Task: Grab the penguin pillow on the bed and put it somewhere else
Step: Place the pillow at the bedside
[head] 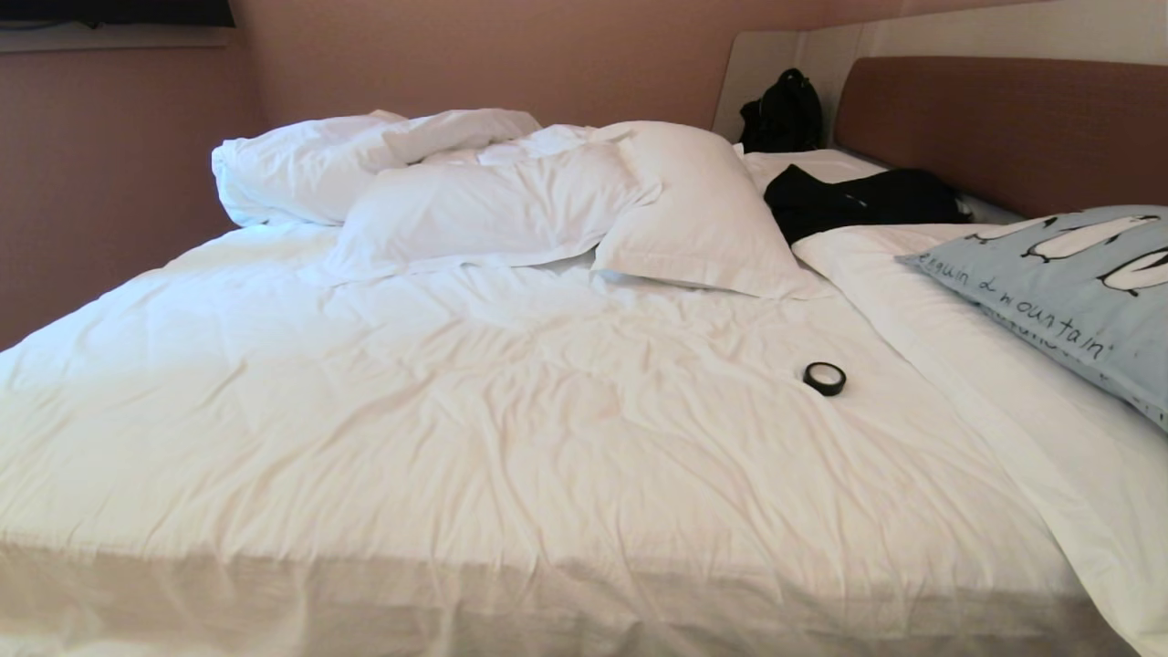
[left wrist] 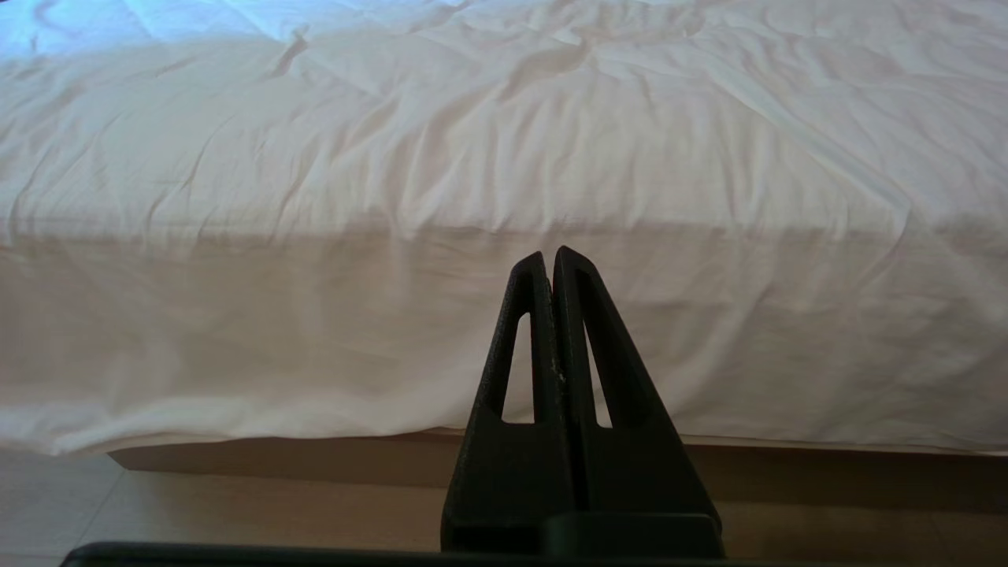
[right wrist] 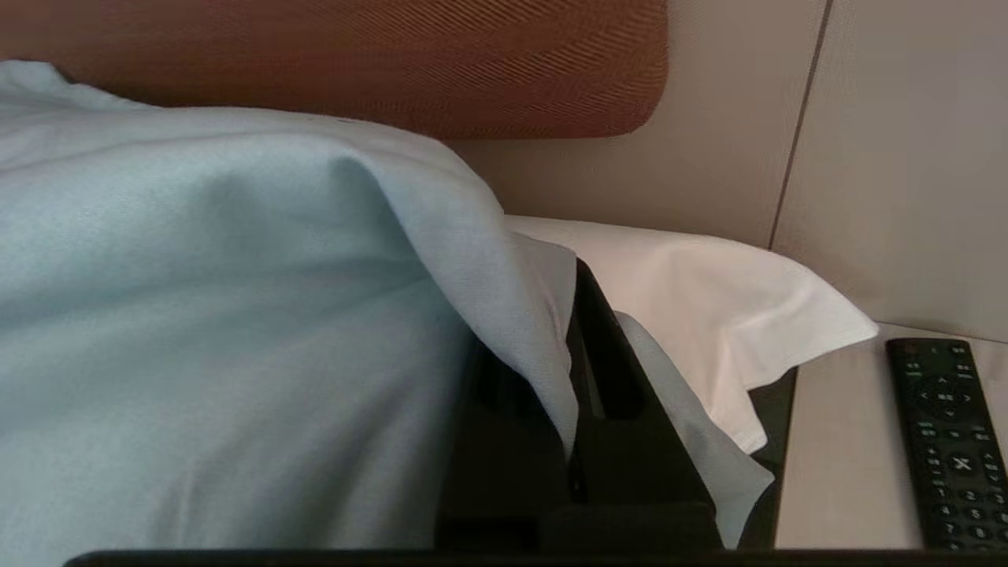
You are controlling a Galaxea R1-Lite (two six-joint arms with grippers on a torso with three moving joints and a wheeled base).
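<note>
The penguin pillow [head: 1068, 292] lies at the right side of the bed [head: 456, 411], near the brown headboard [head: 1004, 128]; its pale blue case shows penguins and dark writing. In the right wrist view my right gripper [right wrist: 573, 315] is shut on a corner fold of the penguin pillow [right wrist: 197, 315], and the cloth drapes over one finger and hides it. This gripper lies outside the head view. My left gripper [left wrist: 549, 256] is shut and empty, held low in front of the bed's hanging white sheet [left wrist: 472, 157].
A black tape roll [head: 825, 378] lies on the duvet. White pillows [head: 493, 205], black clothing [head: 858, 203] and a black bag [head: 783, 114] sit at the far side. A white pillow [right wrist: 709, 291] lies behind the held corner. A remote [right wrist: 949, 441] rests on the bedside surface [right wrist: 835, 457].
</note>
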